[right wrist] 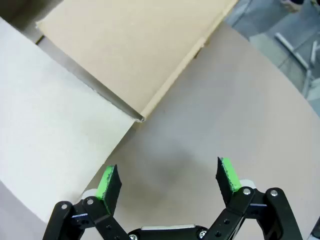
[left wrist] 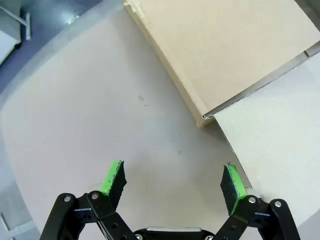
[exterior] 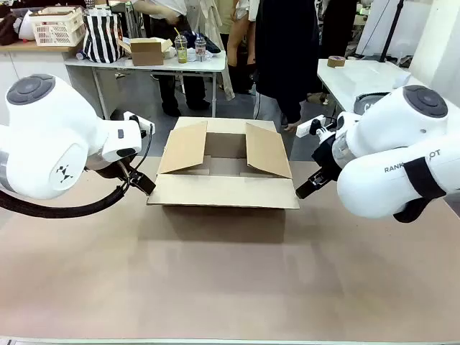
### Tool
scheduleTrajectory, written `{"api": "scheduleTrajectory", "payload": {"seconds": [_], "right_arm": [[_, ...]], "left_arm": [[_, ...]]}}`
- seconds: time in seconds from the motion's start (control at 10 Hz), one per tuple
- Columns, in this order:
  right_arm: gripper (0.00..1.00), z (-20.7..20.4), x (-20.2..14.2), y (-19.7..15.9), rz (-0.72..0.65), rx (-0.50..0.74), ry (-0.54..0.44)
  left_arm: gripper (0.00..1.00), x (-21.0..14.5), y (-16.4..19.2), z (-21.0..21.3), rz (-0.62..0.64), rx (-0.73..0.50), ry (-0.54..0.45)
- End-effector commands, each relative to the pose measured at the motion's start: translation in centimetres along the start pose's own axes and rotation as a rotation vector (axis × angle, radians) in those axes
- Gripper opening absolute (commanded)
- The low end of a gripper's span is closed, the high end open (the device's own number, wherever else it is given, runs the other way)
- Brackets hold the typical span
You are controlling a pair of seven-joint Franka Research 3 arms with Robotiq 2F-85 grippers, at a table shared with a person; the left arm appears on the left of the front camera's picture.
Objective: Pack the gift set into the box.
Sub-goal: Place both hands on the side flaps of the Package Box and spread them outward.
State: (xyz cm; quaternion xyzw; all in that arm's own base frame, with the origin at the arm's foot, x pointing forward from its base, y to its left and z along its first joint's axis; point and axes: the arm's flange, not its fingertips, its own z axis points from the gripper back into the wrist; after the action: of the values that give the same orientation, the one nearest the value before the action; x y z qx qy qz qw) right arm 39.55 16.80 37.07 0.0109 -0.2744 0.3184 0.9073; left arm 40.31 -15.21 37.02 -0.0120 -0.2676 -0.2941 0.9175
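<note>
Brown corrugated cardboard box (exterior: pixel 224 190) stands open at the bench's (exterior: pixel 230 287) far edge, flanked by left end effector (left wrist: pixel 172 177) and right end effector (right wrist: pixel 169 177), both with fingers apart.

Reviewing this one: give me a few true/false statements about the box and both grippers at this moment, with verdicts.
1. The box sits on the table between the two arms. True.
2. The left gripper is shut on a flap. False: it is open, with bare table between its pads, beside the box's corner.
3. The right gripper is open. True.
4. The box's top is closed flat. False: its flaps are open, the two side flaps leaning inward over the opening.
</note>
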Motion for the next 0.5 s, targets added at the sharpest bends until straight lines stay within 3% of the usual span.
{"api": "scheduleTrajectory", "payload": {"seconds": [0.0,0.4], "right_arm": [[1.0,0.01,0.01,0.01,0.0,0.0,0.0],[1.0,0.01,0.01,0.01,0.0,0.0,0.0]], "left_arm": [[1.0,0.0,0.0,0.01,0.0,0.0,0.0],[1.0,0.0,0.0,0.01,0.0,0.0,0.0]]}}
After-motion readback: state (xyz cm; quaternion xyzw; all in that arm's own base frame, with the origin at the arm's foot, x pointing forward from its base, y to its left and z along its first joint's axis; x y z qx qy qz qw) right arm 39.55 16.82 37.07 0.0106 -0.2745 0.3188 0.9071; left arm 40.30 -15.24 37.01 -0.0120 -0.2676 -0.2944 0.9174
